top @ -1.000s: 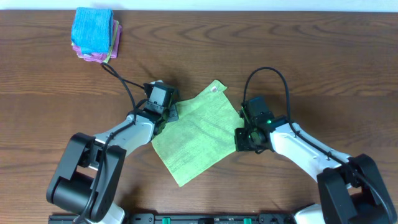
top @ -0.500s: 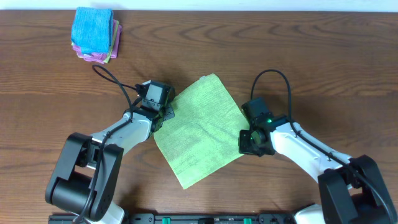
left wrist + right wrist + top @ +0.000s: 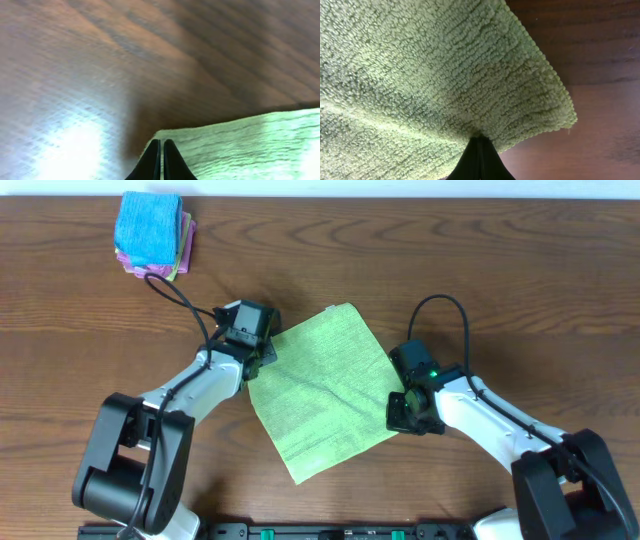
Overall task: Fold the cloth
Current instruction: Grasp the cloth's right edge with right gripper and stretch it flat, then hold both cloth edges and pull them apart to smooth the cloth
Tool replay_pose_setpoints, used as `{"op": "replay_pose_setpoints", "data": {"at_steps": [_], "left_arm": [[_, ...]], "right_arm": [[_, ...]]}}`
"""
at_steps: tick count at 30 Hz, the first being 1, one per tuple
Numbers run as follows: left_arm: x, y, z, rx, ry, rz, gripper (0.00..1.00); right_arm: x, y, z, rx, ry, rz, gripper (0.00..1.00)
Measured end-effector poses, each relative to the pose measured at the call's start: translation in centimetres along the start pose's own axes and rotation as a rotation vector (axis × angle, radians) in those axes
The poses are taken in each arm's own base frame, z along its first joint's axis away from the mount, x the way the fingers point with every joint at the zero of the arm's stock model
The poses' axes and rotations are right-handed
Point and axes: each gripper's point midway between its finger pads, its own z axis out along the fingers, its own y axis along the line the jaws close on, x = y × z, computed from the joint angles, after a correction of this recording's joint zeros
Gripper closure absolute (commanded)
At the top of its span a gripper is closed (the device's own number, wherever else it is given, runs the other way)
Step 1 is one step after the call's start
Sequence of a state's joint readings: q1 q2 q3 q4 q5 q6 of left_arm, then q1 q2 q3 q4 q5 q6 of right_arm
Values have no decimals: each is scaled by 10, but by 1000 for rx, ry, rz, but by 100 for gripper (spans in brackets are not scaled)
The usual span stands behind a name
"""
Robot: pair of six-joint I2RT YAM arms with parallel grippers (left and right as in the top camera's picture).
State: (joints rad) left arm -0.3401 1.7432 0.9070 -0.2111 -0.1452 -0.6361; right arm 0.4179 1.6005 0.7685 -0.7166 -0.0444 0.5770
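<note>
With the left gripper (image 3: 257,360), fingers pressed together, pinched the left corner of the cloth (image 3: 322,392), just left of centre in the overhead frame. From the left wrist, showed the dark fingertips (image 3: 154,152) closed tight at the bottom of the frame, right at the pale green hem (image 3: 240,142), with bare wooden surface (image 3: 500,270) filling the upper part.

Lay spread as a lime-green diamond across the middle of the overhead frame, flat on the surface apart from one shallow crease through its centre.

With the right gripper (image 3: 402,412), likewise closed, nipped the cloth at its right corner, right of centre. From the right wrist, met the looped pile (image 3: 420,65) just inside the stitched border, at the lower middle of the frame.

Judged light, soft and limp: no stiffness to keep a shape, likely to sag between two held points and to drag on the wood instead of gliding. Offered good purchase through the nubby pile, so little chance of slipping and none of breaking. Best taken at a corner or just inside the hem, one layer only, and lifted clear of the surface before carrying across, lest a dragged edge bunch the fold.
</note>
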Motion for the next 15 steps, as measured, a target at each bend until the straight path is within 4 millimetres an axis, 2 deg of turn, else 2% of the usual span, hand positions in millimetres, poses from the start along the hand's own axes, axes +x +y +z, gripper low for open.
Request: {"op": "replay_pose_setpoints", "data": {"at_steps": [4,11,15], "left_arm": [[10,10,-1,-40,44,9,94],[18,13,-2,-48,81,20,94],[11,11,-15,-27,60,25,94]], "right_arm": [[-3,1,0,-11,-15,3,99],[-6,1,0,-37,-17,29,99],[-7,0,0,-61,-6,54,98]]}}
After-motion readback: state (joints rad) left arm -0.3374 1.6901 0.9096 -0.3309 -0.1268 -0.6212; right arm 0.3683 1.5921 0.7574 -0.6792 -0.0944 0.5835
